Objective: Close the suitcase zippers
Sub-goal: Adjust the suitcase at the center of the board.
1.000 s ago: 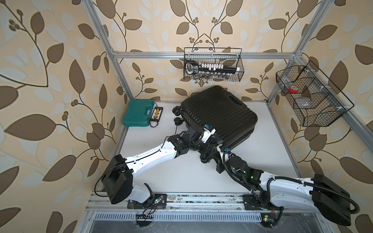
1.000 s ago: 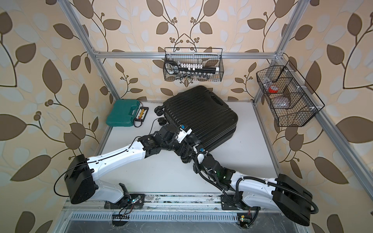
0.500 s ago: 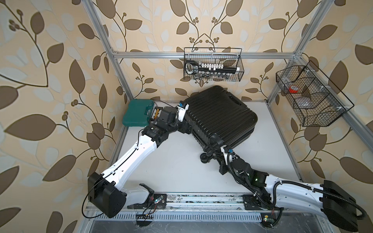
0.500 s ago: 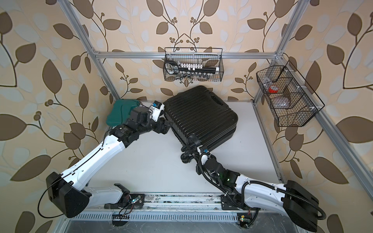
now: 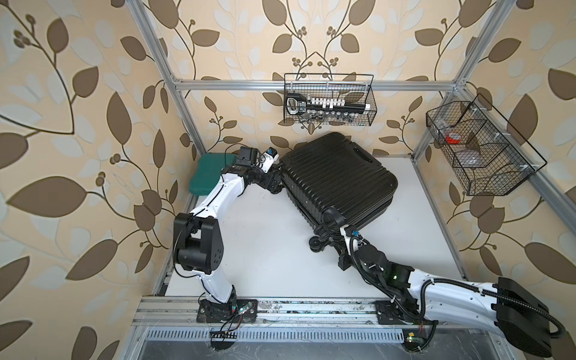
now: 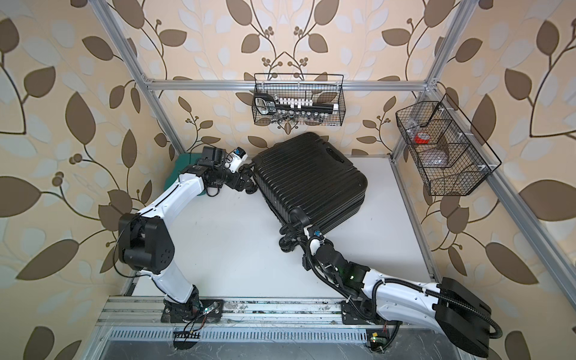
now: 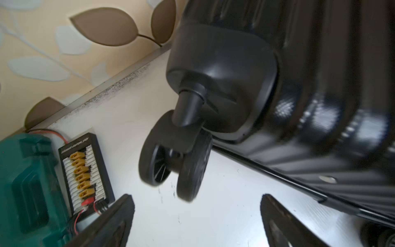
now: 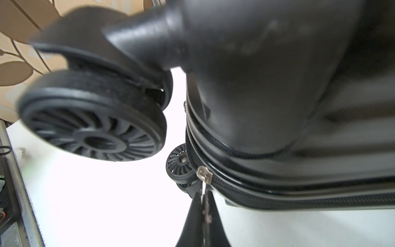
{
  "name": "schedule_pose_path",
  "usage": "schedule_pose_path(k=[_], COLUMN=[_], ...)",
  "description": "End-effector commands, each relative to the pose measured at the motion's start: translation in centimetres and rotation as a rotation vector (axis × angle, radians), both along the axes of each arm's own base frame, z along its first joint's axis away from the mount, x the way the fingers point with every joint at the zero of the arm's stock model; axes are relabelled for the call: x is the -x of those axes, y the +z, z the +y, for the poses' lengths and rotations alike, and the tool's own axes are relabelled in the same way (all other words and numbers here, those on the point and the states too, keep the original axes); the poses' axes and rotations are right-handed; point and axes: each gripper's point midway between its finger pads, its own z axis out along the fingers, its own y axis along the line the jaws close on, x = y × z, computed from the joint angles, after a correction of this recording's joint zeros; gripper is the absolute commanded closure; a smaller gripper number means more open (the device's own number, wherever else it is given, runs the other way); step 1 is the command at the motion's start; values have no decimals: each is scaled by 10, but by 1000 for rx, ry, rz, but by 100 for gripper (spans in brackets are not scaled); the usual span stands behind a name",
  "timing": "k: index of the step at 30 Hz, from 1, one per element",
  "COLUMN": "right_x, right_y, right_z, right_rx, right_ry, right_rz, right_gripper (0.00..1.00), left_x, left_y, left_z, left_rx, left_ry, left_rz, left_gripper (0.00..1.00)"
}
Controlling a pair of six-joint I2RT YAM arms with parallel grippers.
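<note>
A black ribbed suitcase [image 5: 336, 177] is lying flat across a white tabletop [image 5: 265, 249], while a teal tool case [image 5: 208, 174] and a black connector board [image 7: 85, 171] are sitting side by side in its far left corner.

You have one suitcase [image 5: 336, 174] to count. There are two robot arms, the left arm [image 5: 218, 193] and the right arm [image 5: 448, 288]. You can count two wire baskets, the back basket [image 5: 371, 106] and the side basket [image 5: 498, 184]. The side one has one red roll [image 5: 453, 138] in it. There is one green case [image 5: 207, 170]. There is one black board [image 7: 73, 146], and it has six yellow plugs [image 7: 82, 177]. In the right wrist view you can count two wheels, a near wheel [image 8: 92, 119] and a far wheel [image 8: 179, 162], and one silver zipper pull [image 8: 204, 173].
</note>
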Motion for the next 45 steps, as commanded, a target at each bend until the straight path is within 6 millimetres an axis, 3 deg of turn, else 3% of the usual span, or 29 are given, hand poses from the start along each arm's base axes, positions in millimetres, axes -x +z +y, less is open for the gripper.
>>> schedule_pose_path(k=[1,5,9,14,15,20,30,34,36,37,45], right_x=[-2,-2,-3,-4,-4,-8,-6,-6,-8,-10,-28], right_y=[3,4,5,6,7,6,11,13,13,12,12], right_z=[4,6,7,6,6,1,8,10,8,7,-5], right_rx=[1,6,8,14,15,36,18,9,10,11,29], right_ry=[13,18,18,16,15,-4,56,63,45,35,-28], right_rz=[2,7,7,4,1,-6,-17,-21,-22,-23,-28], right_gripper=[100,100,100,100,100,100,100,100,100,100,100], left_x=[-19,-36,-40,-31,-29,-14,34,57,70,79,123], left_y=[12,0,-7,-6,-5,9,21,26,20,29,17], left_z=[-6,-8,-13,-21,-22,-14,19,15,10,8,2], left_rx=[-28,-49,-51,-2,9,46,272,398,428,447,528], left_ry=[-95,-121,-170,-204,-197,-93,385,452,468,455,459], left_rz=[-55,-35,-38,-10,-3,35,131,170,205,186,255], left_gripper=[10,18,25,64,66,66,72,73,73,73,72])
